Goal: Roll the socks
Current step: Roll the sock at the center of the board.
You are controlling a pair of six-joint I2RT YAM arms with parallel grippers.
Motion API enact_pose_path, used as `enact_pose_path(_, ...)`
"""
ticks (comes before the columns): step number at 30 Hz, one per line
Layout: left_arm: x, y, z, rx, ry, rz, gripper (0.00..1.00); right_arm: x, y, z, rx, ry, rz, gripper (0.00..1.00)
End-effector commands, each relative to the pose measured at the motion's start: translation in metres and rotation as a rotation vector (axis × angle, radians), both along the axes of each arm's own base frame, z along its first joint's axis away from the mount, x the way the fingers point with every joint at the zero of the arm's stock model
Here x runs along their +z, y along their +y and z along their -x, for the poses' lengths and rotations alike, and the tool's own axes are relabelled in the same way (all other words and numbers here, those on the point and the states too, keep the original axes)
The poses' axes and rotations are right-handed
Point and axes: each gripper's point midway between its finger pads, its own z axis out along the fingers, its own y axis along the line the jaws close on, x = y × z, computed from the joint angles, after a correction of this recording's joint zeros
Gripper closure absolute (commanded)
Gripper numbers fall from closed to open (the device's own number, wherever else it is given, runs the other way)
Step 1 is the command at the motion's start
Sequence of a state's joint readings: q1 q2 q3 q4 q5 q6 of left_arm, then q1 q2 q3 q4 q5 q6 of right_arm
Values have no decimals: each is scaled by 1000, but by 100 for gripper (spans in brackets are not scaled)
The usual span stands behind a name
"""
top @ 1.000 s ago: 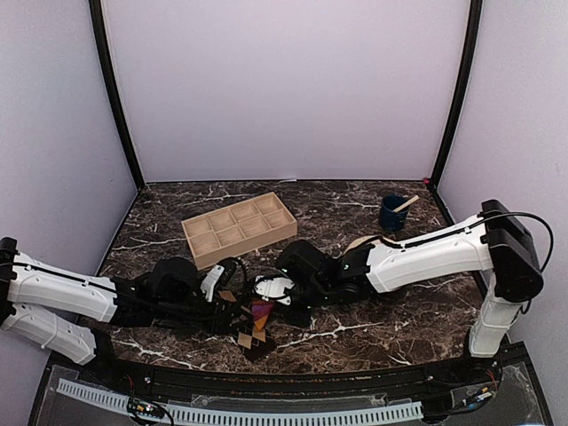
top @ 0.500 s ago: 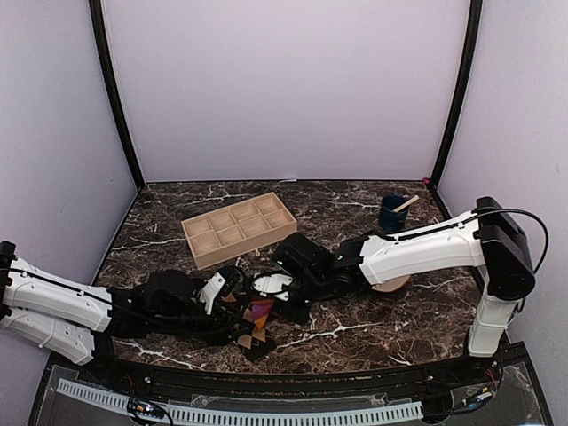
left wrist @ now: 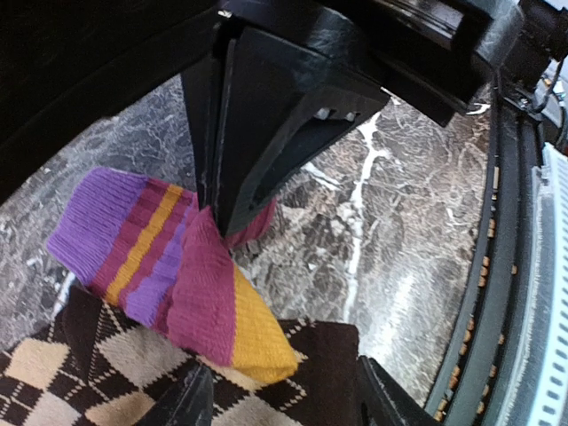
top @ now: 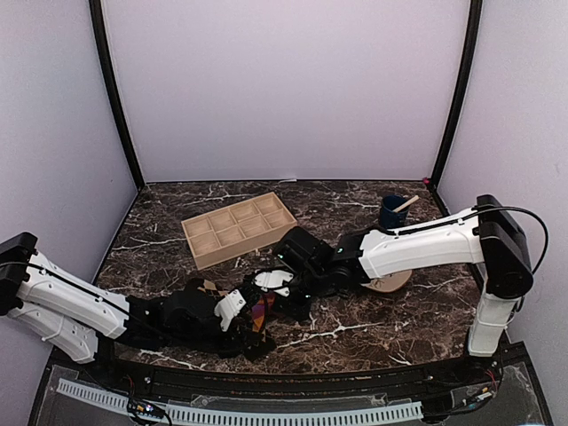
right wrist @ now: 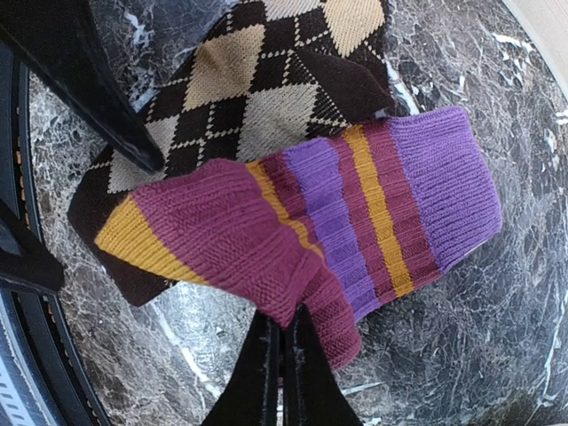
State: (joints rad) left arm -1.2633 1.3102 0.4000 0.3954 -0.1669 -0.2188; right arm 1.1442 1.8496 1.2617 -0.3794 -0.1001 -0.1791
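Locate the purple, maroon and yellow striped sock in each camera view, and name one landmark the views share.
Top external: the striped sock is low centre, small and partly hidden.
Left wrist: it lies left of centre, with its purple cuff towards the left edge.
Right wrist: it fills the centre, with its purple cuff at right.
Shared landmark: the brown argyle sock lying under it, clear in both wrist views.

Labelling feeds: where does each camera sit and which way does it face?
Top external: above, behind the bases, looking down at the table; both arms show.
Left wrist: on left arm, looks down past the open left gripper at the striped sock.
Right wrist: on right arm, looks down past the right gripper, shut on that sock.
Both wrist views share the argyle sock too.
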Motion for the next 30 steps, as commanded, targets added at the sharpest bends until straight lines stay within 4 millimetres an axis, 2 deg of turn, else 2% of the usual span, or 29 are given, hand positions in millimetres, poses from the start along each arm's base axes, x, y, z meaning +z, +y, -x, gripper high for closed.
enact_pose_path(1, 14, -8, -16, 42, -140, -29, 43, 2, 5, -2, -1, 32, -11, 100)
enact_pose_path(4, 18, -12, -18, 51, -206, -44, 43, 1, 4, -1, 0, 40, -9, 100)
enact_pose_path(12, 15, -24, -21, 39, -325, -133, 43, 0, 3, 0, 7, 61, -7, 100)
enact_pose_path(18, 11, -25, -23, 48, -352, -171, 44, 0, 2, 0, 7, 67, -2, 100)
enact_pose_path(30, 7, -21, -25, 59, -361, -216, 56, -2, -1, 2, 8, 73, 10, 100)
